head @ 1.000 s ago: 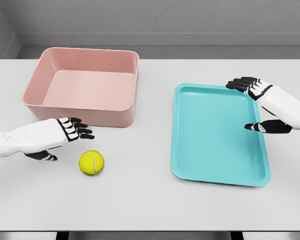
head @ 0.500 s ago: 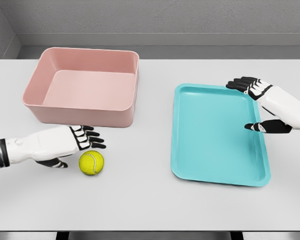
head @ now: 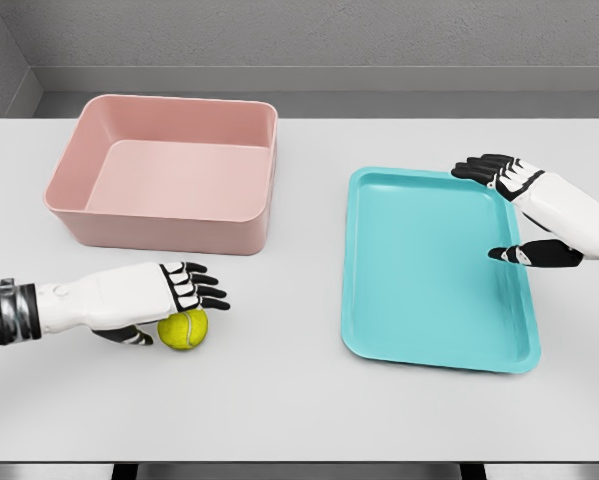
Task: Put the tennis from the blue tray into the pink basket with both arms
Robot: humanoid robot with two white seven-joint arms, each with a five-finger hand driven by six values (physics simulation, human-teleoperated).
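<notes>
White tabletop carries everything. Left hand hovers flat with fingers spread over the tennis ball, gripping nothing. Right hand, fingers loosely spread and empty, hangs over the blue tray.

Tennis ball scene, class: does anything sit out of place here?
Yes. The tennis ball lies on the table below the pink basket, not in the blue tray, which holds nothing. The left hand hovers over it.

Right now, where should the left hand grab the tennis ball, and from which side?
Across its middle, from above: the tennis ball is round and sits free on the table, and the left hand hovers open over its top.
</notes>
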